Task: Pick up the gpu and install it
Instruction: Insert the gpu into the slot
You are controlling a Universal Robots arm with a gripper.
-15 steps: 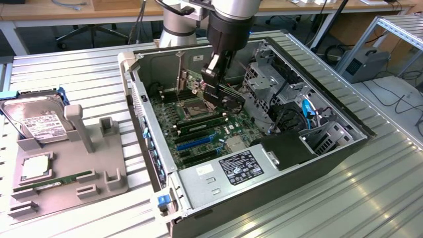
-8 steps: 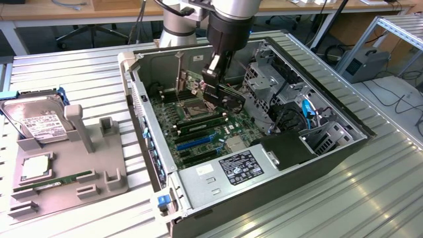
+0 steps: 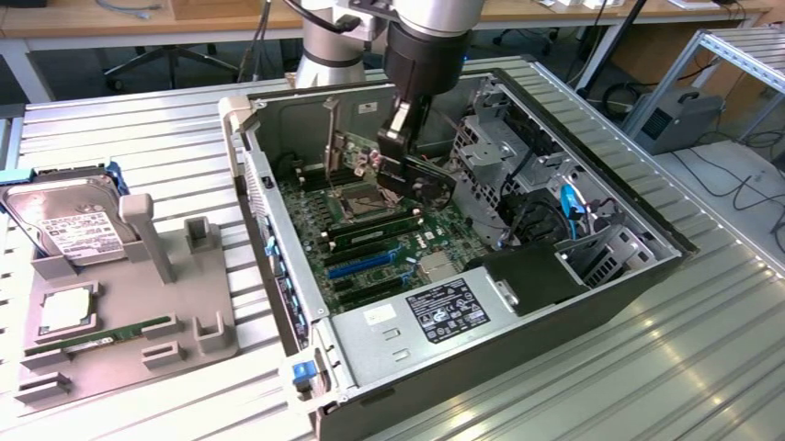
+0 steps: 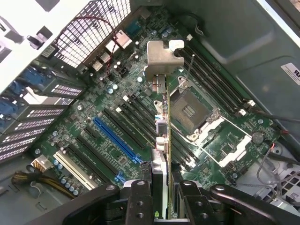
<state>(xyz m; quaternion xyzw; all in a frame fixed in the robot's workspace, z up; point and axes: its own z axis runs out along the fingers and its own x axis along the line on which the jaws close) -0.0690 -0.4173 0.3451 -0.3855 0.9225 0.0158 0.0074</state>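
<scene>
Gpu (image 4: 162,136), a thin dark flat card with a silvery metal bracket, is already picked up; the black two-fingered gripper (image 4: 162,197) is closed partway on its near edge, the card running edge-on away from it; beyond lies the green motherboard (image 4: 93,154), apparently not yet touched; seating remains undone.

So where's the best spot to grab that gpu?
Grip the gpu by its upper edge, from above, pinching the two flat faces: it is thin and flat, hanging edge-down, so bracket and lower edge stay free. The gripper holds it so.
</scene>
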